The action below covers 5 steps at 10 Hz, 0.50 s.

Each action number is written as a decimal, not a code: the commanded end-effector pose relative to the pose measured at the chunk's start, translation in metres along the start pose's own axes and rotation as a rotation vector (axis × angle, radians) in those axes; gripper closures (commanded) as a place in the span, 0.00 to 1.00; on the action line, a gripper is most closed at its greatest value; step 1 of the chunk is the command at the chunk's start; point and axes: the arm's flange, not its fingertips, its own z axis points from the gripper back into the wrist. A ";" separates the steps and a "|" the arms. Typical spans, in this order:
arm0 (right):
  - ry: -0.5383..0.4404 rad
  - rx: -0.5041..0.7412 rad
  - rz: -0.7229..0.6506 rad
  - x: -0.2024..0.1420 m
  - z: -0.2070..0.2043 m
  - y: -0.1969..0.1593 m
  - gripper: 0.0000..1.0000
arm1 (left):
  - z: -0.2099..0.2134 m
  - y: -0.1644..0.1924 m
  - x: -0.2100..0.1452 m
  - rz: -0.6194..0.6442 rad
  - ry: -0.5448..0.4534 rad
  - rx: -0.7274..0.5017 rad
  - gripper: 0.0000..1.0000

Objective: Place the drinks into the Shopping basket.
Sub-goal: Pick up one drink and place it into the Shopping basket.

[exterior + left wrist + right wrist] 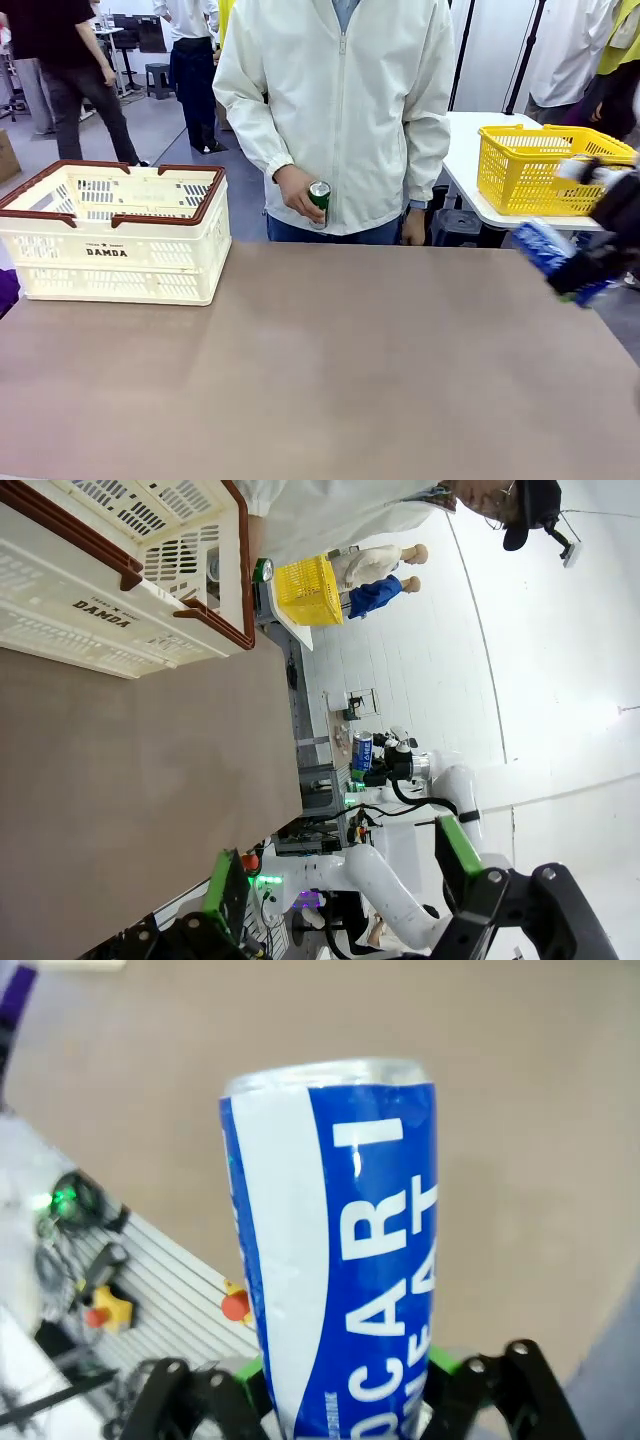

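A: At three o'clock off the table: item one, blue-and-white aluminium can with white lettering and a silver top, clamped between the right gripper fingers, in the air.
B: Item two?
A: Slim green can, twelve o'clock, in the person's hand. Left gripper: fingers wide apart, empty.
B: Step in hand?
A: Transport of item one, by my reading. Next: cross to the cream slotted plastic crate with the brown rim, ten o'clock, lower inside, release.
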 end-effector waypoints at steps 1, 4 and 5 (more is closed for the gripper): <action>-0.005 0.123 0.257 0.038 -0.014 0.054 1.00 | 0.002 -0.002 -0.001 0.002 0.004 -0.012 0.00; 0.029 0.241 0.609 0.050 -0.049 0.164 1.00 | 0.002 -0.002 -0.001 0.002 0.004 -0.012 0.00; 0.037 0.276 0.730 0.048 -0.063 0.195 1.00 | 0.002 -0.002 -0.001 0.002 0.004 -0.012 0.00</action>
